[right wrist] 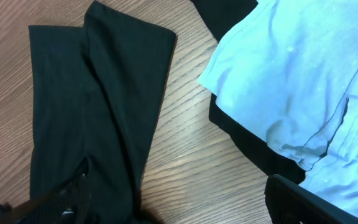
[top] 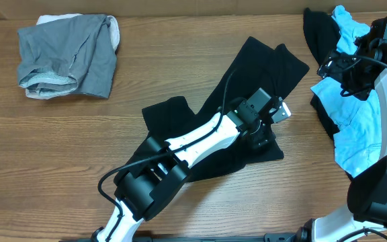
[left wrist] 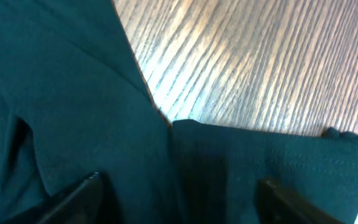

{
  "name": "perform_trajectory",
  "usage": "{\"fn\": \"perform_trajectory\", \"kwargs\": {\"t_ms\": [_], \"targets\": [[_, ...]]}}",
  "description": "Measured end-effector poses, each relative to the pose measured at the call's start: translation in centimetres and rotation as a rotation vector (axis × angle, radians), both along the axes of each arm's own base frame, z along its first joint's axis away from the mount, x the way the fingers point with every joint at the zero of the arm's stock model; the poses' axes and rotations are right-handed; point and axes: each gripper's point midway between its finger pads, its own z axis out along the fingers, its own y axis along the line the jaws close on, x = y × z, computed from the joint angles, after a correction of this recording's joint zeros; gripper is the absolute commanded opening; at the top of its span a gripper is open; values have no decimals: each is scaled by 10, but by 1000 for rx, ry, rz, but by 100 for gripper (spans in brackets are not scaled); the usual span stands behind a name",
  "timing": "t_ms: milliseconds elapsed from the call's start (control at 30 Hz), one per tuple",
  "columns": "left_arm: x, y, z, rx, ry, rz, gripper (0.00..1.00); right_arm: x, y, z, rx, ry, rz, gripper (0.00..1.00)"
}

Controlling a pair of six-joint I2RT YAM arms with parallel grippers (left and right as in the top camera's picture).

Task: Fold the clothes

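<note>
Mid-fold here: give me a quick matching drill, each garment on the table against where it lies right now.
Things:
1 grey garment
2 black T-shirt
3 light-blue garment

Places:
A table centre, under the left arm
B right edge, lying on black cloth
C far left, bunched up

Pairs: 1-C; 2-A; 3-B

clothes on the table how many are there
4: grey garment at upper left; black T-shirt mid-table; light-blue garment at right, lying over a second black garment. White cloth behind the grey one may be a fifth.
</note>
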Motion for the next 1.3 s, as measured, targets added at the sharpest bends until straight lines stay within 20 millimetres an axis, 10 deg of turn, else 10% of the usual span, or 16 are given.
{"fn": "perform_trajectory", "kwargs": {"t_ms": [467,700,933,1100,1300], "targets": [[-8,-1,-17,37,19,-24,55,-5,0,-2,-4,22,9,93],[-11,-2,-17,35,23,-29,4,-5,0,-2,-8,23,12,93],[-11,11,-12,102,62,41,4,-6,0,-3,-11,28,13,93],[9,36,41,190,49,145,4,-6,0,-3,-10,27,17,92],[36,74,176,85,-55,268,8,1,6,1,20,-7,34,88]]}}
